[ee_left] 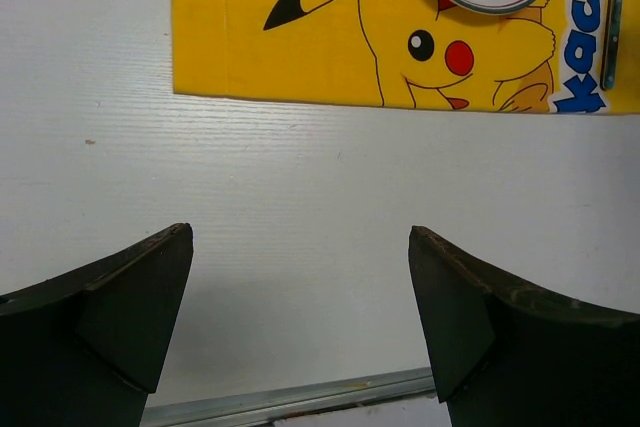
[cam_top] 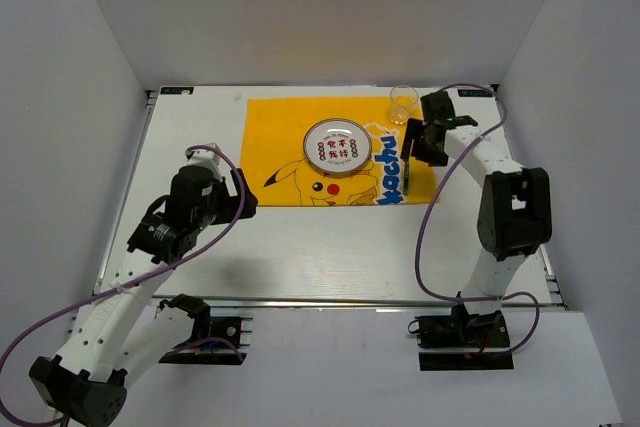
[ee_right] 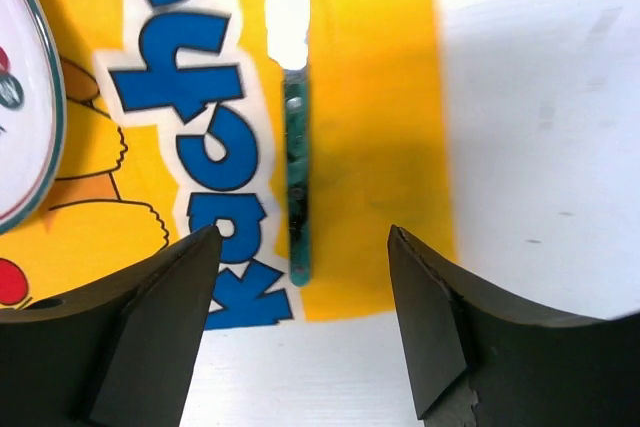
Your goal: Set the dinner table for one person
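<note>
Glass (cam_top: pixel 403 104) only in overhead view

Dinner table (cam_top: pixel 300 247) lies open left of mat (cam_top: pixel 275 137); plate (cam_top: pixel 336 147) and glass (cam_top: pixel 403 104) crowd right.

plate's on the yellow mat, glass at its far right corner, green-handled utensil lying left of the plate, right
Not left: the green-handled utensil lies right of the plate, as the top external view shows. The yellow mat and glass are as you say.

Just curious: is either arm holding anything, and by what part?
Nothing. Left fingers and right fingers are open; the green-handled utensil lies free on the mat.
</note>
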Robot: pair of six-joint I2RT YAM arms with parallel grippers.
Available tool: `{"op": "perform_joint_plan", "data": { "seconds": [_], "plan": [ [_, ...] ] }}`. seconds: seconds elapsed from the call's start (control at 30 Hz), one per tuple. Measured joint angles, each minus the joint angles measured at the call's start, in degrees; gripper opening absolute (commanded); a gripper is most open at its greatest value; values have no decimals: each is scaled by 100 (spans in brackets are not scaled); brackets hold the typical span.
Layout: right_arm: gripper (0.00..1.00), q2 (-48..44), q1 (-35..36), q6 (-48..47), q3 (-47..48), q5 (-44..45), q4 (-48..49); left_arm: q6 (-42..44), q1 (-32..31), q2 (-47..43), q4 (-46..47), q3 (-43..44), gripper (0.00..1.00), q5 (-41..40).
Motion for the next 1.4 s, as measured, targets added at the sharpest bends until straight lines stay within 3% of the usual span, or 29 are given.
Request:
{"op": "perform_joint_plan", "data": {
  "seconds": [0.47,0.73,1.03,1.13,1.3,1.37,1.4],
  "plan": [
    [75,-621,-2334,-125,-1178,4,66,-57,2,391,-98,0,98,-232],
    [74,-671,-2691,-105,-1355,4,177,-92,-4,304,-98,0,98,-304],
    [63,-249,-2839,-208,-1589,15,538,-87,-4,221,-92,0,98,-289],
    [55,-151,-2839,-302,-1504,76,542,-81,-4,225,-90,0,98,-251],
    [32,114,-2837,-433,-1182,39,616,-61,-4,254,-87,0,98,-177],
    [19,118,-2837,-466,-1191,26,688,-46,-4,269,-87,0,98,-164],
    [7,118,-2837,-470,-1193,-4,719,-46,-4,273,-85,0,98,-160]
  ]
}}
